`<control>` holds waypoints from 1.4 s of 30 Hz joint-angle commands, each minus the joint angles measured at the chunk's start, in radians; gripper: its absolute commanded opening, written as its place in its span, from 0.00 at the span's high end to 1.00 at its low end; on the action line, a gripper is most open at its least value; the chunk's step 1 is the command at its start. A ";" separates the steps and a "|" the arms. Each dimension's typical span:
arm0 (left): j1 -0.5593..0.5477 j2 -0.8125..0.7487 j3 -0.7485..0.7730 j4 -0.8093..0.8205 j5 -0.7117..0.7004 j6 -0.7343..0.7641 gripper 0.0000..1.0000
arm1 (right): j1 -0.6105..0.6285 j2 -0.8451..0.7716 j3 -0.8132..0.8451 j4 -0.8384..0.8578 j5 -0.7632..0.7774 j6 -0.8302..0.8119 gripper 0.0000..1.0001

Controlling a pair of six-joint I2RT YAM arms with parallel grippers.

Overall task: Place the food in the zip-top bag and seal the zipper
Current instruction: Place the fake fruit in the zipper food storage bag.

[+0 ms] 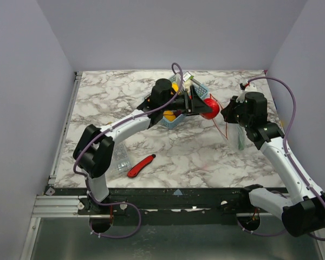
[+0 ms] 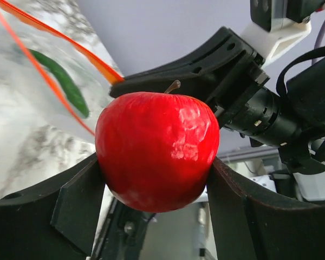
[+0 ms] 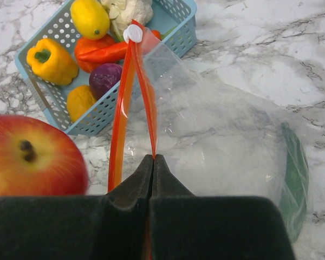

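My left gripper [image 1: 207, 106] [image 2: 155, 176] is shut on a glossy red apple [image 1: 210, 107] [image 2: 157, 149], held in the air next to the bag's mouth. The clear zip-top bag [image 1: 235, 134] [image 3: 222, 135] hangs from my right gripper [image 1: 231, 112] [image 3: 153, 157], which is shut on one side of the orange-red zipper [image 3: 149, 103] [image 2: 65, 40]. The zipper's two strips stand apart, with a white slider [image 3: 133, 33] at the far end. A green piece [image 3: 296, 173] [image 2: 62, 84] lies inside the bag. More food fills the blue basket [image 3: 184, 33] [image 1: 177, 120]: a yellow pepper [image 3: 50, 59], a lemon [image 3: 90, 17], a purple piece [image 3: 104, 79].
A red utility knife [image 1: 141, 166] and a clear ridged plastic box [image 1: 121, 158] lie on the marble table near the left arm's base. Walls close in the table at the back and on both sides.
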 commanded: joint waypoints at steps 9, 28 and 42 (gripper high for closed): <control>-0.064 0.090 -0.003 0.068 -0.073 -0.079 0.77 | 0.003 -0.023 -0.003 0.023 -0.021 0.010 1.00; -0.115 0.105 0.122 -0.360 -0.266 0.120 0.70 | 0.002 -0.026 -0.008 0.036 -0.027 0.011 1.00; -0.141 0.100 0.214 -0.482 -0.287 0.181 0.16 | 0.003 -0.040 -0.016 0.034 -0.027 0.014 1.00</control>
